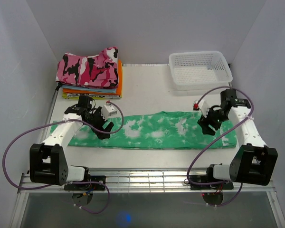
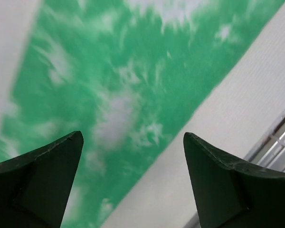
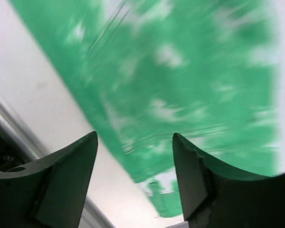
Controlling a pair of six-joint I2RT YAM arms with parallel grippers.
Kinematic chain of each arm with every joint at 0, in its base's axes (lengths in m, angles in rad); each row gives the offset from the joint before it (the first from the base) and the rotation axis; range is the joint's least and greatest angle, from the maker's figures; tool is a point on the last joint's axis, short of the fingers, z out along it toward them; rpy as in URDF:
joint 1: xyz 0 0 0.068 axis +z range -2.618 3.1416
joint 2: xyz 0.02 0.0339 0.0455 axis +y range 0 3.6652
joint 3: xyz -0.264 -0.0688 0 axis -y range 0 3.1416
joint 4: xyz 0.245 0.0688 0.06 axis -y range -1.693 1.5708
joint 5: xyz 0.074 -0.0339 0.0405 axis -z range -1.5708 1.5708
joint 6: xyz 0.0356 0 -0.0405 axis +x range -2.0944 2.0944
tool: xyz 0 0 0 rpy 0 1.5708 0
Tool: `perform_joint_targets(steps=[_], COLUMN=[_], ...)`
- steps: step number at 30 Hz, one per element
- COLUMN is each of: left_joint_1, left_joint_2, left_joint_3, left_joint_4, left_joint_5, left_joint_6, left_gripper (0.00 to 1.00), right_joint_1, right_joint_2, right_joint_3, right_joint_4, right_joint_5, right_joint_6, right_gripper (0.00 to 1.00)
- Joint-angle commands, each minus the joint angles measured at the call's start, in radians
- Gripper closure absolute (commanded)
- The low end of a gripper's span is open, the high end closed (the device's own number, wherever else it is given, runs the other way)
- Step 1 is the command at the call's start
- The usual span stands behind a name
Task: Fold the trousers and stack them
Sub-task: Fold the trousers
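The mint green trousers [image 1: 152, 130] with white blotches lie flat as a long strip across the white table, left to right. My left gripper [image 1: 103, 129] is open and empty, just above the strip's left part; in the left wrist view [image 2: 133, 137] the trousers [image 2: 109, 95] and their near edge lie under it. My right gripper [image 1: 210, 127] is open and empty above the strip's right end; in the right wrist view [image 3: 135, 137] the trousers [image 3: 180, 71] show a folded corner at their near edge.
A stack of folded clothes, pink camouflage [image 1: 88, 66] on top of orange ones [image 1: 118, 78], sits at the back left. A white mesh basket [image 1: 200, 69] stands at the back right. A metal grille [image 1: 147, 178] runs along the table's near edge.
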Motion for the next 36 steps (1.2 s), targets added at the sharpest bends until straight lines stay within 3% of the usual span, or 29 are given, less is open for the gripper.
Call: perform_joint_targets(steps=[1,5,9,11,15,21,26,31,36], left_joint_1=[-0.034,-0.132,-0.336,-0.395,-0.537,-0.645,-0.674,-0.674,-0.680], left_joint_2=[-0.020,0.115,0.231,0.279,0.405,0.536,0.565,0.576,0.566], left_joint_3=[0.148,0.214,0.234,0.262,0.334,0.383,0.319,0.282,0.251], left_joint_4=[0.098,0.207,0.319,0.371,0.411,0.425,0.423,0.423,0.414], left_joint_5=[0.150,0.204,0.129,0.087,0.044,0.041,0.026,0.006,0.026], left_joint_6=[0.004,-0.023,-0.101,-0.144,-0.195,-0.252,-0.244,-0.253,-0.249], left_gripper=[0.02,0.02,0.02,0.09,0.19,0.30,0.35,0.44,0.60], right_joint_1=[0.006,0.038,0.113,0.170,0.266,0.326,0.330,0.334,0.334], right_joint_2=[0.060,0.305,0.491,0.578,0.675,0.744,0.793,0.850,0.797], right_joint_3=[0.290,0.560,0.757,0.821,0.848,0.805,0.818,0.834,0.728], right_joint_4=[0.029,0.107,0.152,0.172,0.176,0.209,0.137,-0.055,0.028], right_joint_5=[-0.237,-0.280,-0.259,-0.251,-0.219,-0.195,-0.185,-0.167,-0.089], right_joint_6=[0.205,0.500,0.654,0.690,0.635,0.572,0.480,0.372,0.346], right_gripper=[0.29,0.27,0.34,0.36,0.39,0.39,0.42,0.50,0.51])
